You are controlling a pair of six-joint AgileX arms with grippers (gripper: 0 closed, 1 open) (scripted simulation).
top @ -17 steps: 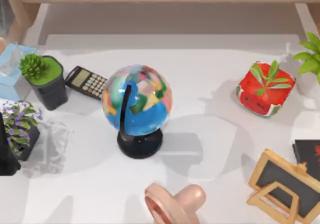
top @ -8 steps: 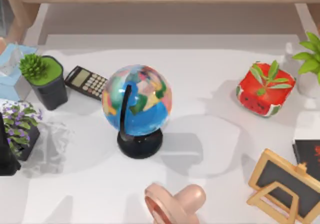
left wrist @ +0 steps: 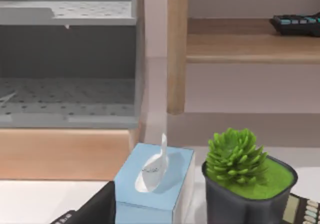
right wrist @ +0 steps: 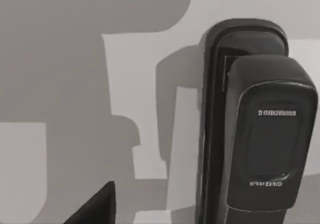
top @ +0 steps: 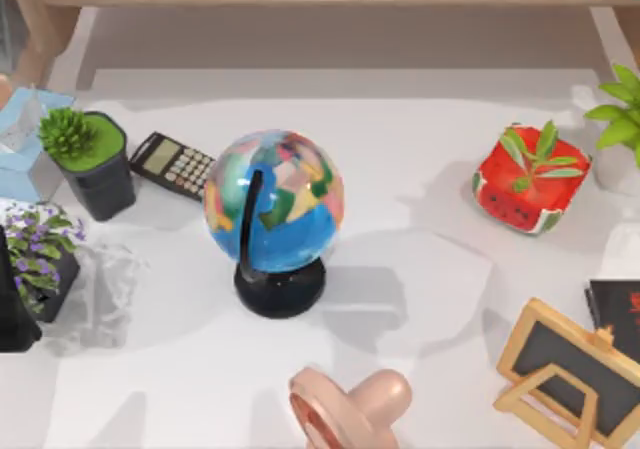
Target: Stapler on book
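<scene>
Right wrist view looks straight down on the black plastic stapler (right wrist: pixel 257 129), lengthwise below; claw state unclear.

The book (top: pixel 617 309) is a flat black slab with a red mark, lying at the surface's right edge. The stapler (right wrist: pixel 260 129) is dark, long, and lies flat on the pale surface.

Two short lines of pale lettering are printed on the top of the black stapler (right wrist: pixel 262 129), one near the middle of its cover and one lower down, but both are too blurred to make out. The calculator (top: pixel 172 165) has rows of keys with no legible digits. The book (top: pixel 618 309) carries a red mark, not readable as any word.
</scene>
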